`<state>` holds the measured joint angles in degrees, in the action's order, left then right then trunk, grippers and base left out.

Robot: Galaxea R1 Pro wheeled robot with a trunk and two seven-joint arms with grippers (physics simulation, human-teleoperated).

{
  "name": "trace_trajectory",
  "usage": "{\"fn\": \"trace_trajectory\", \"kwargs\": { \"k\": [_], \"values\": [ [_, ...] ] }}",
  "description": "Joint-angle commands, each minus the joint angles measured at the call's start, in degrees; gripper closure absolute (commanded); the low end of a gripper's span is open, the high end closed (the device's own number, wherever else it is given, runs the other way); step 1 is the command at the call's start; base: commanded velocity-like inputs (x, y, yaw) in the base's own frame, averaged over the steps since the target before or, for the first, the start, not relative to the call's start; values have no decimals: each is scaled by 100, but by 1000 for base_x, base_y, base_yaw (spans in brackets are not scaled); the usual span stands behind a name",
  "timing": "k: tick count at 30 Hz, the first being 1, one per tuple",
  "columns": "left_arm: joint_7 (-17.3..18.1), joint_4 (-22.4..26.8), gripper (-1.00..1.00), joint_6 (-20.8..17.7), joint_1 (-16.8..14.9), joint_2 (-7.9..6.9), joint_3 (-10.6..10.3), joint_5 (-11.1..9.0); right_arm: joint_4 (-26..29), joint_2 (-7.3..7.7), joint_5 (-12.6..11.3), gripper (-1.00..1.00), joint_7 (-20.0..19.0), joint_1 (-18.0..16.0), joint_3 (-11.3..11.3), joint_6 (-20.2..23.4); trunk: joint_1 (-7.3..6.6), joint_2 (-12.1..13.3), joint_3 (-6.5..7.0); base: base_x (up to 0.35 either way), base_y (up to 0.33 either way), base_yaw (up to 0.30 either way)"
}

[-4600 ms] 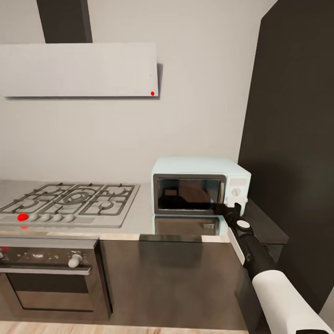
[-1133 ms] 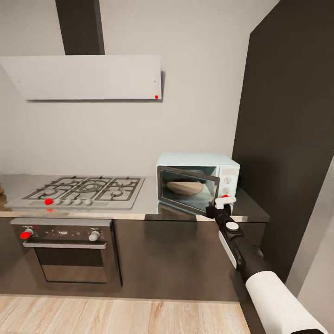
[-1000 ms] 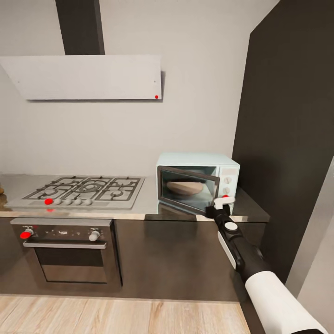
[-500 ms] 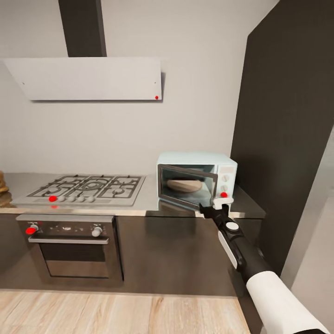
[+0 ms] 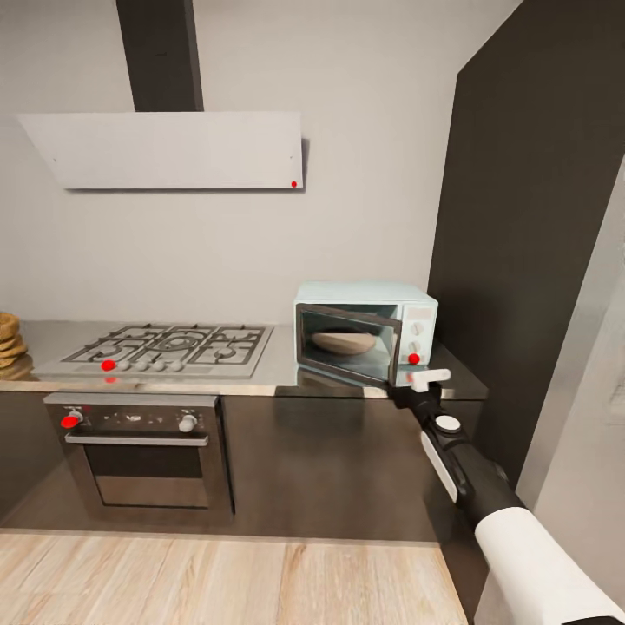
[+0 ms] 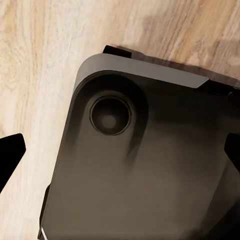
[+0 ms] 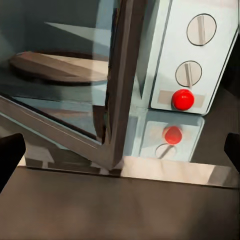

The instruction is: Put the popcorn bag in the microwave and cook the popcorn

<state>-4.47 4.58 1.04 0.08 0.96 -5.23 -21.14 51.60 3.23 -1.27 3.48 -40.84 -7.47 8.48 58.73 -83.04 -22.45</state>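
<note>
Beside microwave point(image 5: 365, 331): hob point(image 5: 169, 346), oven point(image 5: 143, 451).

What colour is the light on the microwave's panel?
Red light on the microwave, clearest in the right wrist view.

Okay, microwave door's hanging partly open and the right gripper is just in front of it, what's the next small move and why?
Probably swing the door wider with the right gripper. The microwave is only ajar, showing just its turntable, and a bag needs more clearance to go in.

Microwave point(image 5: 365, 332) on countertop point(image 5: 278, 369), right of hob point(image 5: 169, 347); oven point(image 5: 143, 456) below hob.
</note>
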Motion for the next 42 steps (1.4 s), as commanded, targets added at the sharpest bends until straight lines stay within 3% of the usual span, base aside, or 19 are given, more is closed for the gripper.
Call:
{"fn": "trace_trajectory", "kwargs": {
  "k": [1, 9, 12, 15, 30, 42],
  "values": [
    [-27, 8, -100, 11, 1, 0, -49, -48, 9, 25, -18, -100, 33, -3, -27, 47, 0, -3, -6, 0, 0, 0],
    [-27, 8, -100, 11, 1, 0, -49, -48, 3, 29, -31, -100, 101, -3, -17, 89, 0, -3, -2, 0, 0, -160],
    [-27, 8, -100, 11, 1, 0, -49, -48, 3, 4, -39, -100, 214, -3, 218, 94, 0, -3, -2, 0, 0, -229],
    [-27, 8, -100, 11, 1, 0, -49, -48, 7, 2, -40, -100, 237, -3, 293, 100, 0, -3, -2, 0, 0, -258],
    [-27, 8, -100, 4, 1, 4, -47, -52, 46, -30, 18, -100, 231, -3, 278, 94, 0, -3, -2, 9, 0, -199],
    [-27, 7, -100, 2, 1, -44, -32, -57, 47, -61, -43, -100, 224, -2, 281, 342, 0, -3, -2, 301, 0, -1]
  ]
}}
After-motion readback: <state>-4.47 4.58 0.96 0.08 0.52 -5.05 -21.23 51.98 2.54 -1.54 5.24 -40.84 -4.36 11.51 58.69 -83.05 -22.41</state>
